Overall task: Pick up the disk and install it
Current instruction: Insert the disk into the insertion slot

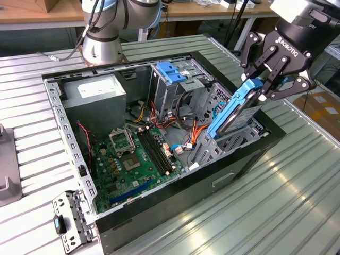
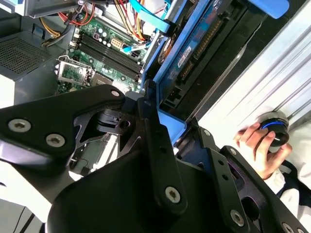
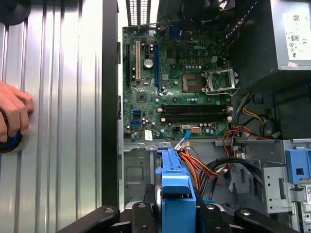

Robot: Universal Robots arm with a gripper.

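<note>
Motherboard (image 1: 135,159) is lying at the exterior view's left inside the open case (image 1: 239,164). Further right, I am watching the disk (image 1: 229,112) leaning steeply, lower end down in the case, my gripper (image 1: 264,87) pinching its upper end.

Overall light: bright and even in the exterior view, seemingly from overhead.
Glare: pale streaks run along the ribbed metal table (image 1: 297,196); in the second wrist view that surface is blown out to near white.
Shadows: the inside of the case (image 1: 175,183) is dimmer, and darkest beside the power supply (image 1: 95,93).
Board: the motherboard (image 3: 180,92) sits in flat, dim light in the first wrist view.
Colour: the disk (image 1: 234,111) has a blue frame that stays vivid.
</note>
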